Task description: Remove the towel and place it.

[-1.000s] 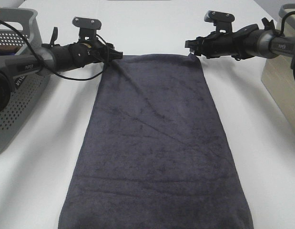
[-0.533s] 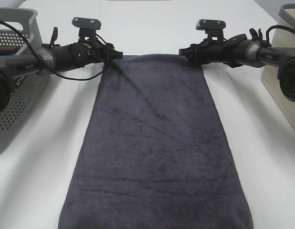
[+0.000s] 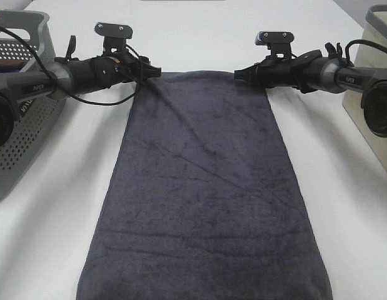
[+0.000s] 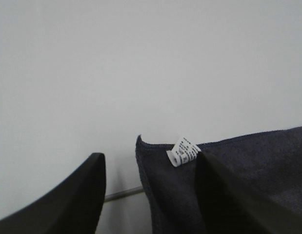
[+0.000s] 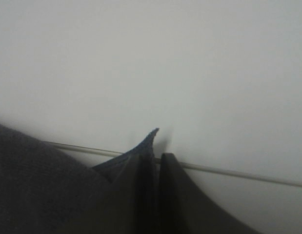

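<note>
The dark charcoal-grey towel (image 3: 206, 187) lies flat and lengthwise on the white table (image 3: 343, 206), its near end running past the bottom of the exterior view. My left gripper (image 3: 154, 70) is at the towel's far left corner. In the left wrist view the left gripper (image 4: 150, 163) is open, and the corner with its small white tag (image 4: 184, 152) lies between the spread fingers. My right gripper (image 3: 239, 74) is at the far right corner. In the right wrist view the right gripper (image 5: 151, 165) is closing on that towel corner (image 5: 147, 141), which sticks up between the fingertips.
A grey perforated basket (image 3: 21, 131) stands at the left edge, close beside the left arm. A beige container (image 3: 368, 106) stands at the right edge behind the right arm. The far part of the table (image 3: 193, 37) is bare white.
My right gripper has moved lower and is now closing on the towel's far right corner. The left arm and the towel have not moved.
</note>
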Robot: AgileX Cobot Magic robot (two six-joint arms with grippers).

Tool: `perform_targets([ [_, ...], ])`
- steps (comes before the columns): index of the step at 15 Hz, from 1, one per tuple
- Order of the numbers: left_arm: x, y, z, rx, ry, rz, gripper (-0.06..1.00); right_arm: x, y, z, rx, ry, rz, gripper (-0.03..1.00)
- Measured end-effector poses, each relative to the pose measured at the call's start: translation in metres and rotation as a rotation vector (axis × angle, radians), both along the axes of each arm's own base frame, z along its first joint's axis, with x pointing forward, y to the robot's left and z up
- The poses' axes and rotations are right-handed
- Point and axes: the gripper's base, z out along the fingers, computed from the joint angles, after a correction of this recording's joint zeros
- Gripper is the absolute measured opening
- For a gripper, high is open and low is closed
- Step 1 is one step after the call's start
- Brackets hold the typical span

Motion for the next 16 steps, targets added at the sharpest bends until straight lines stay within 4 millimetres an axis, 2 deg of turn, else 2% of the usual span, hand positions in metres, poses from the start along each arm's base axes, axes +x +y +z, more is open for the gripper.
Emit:
perform_targets([
  [2,0.0,0.0,0.0,0.0,0.0,0.0,0.53,0.001,-0.002,0.0,-0.028,-0.018,-0.005,0.01],
  [6,0.0,0.0,0.001,-0.001,-0.013,0.005,0.53,0.007,-0.01,0.009,-0.038,-0.088,-0.114,0.01],
  [11,0.001,0.001,0.002,-0.002,-0.021,0.008,0.53,0.008,-0.006,0.013,0.022,-0.072,-0.106,0.01],
  [12,0.001,0.001,0.002,-0.002,-0.021,0.008,0.53,0.007,-0.004,0.012,0.027,-0.062,-0.092,0.04],
  [13,0.001,0.001,0.002,-0.002,-0.021,0.008,0.53,0.007,-0.004,0.012,0.028,-0.06,-0.089,0.15],
  [15,0.001,0.001,0.002,-0.002,-0.021,0.008,0.53,0.007,-0.004,0.012,0.027,-0.059,-0.086,0.45],
  [16,0.001,0.001,0.002,-0.002,-0.021,0.008,0.53,0.007,-0.004,0.012,0.027,-0.059,-0.086,0.56],
])
